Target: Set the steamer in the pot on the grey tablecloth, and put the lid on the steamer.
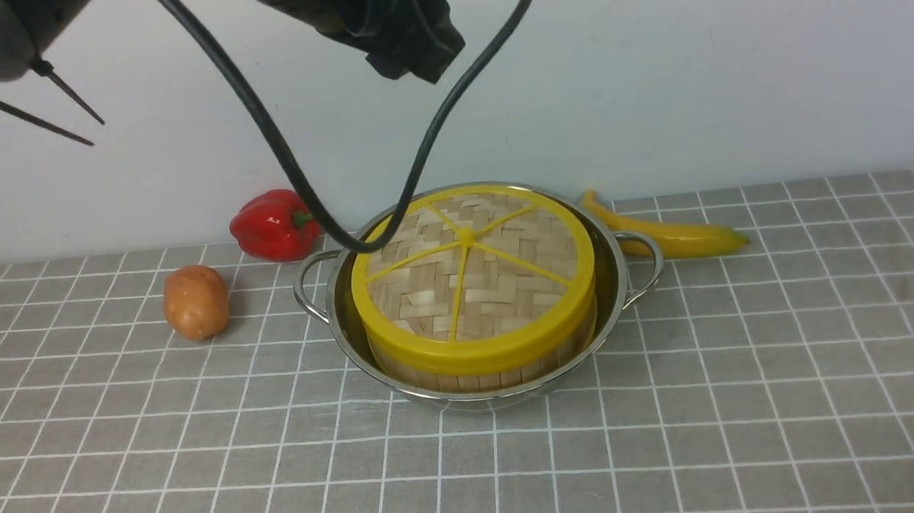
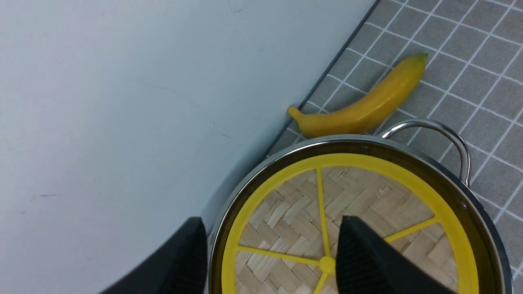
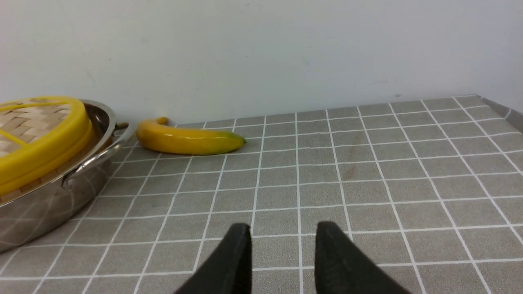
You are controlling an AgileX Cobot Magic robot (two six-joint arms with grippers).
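The shiny steel pot (image 1: 480,398) stands on the grey tablecloth (image 1: 670,433) with the bamboo steamer (image 1: 471,377) inside it. The woven lid (image 1: 469,271) with its yellow rim lies flat on the steamer and hides its contents. My left gripper (image 2: 269,222) hangs open above the lid (image 2: 367,196), holding nothing; in the front view it shows as the black left gripper (image 1: 415,59) high over the pot. My right gripper (image 3: 284,225) is open and empty low over bare cloth, to the right of the pot (image 3: 49,200) and lid (image 3: 41,134). It is out of the front view.
A yellow banana (image 1: 671,233) lies behind the pot on the right, by the wall. A red pepper (image 1: 271,223) and a potato (image 1: 196,301) lie left of the pot. A black cable (image 1: 279,141) loops down to the pot's left rim.
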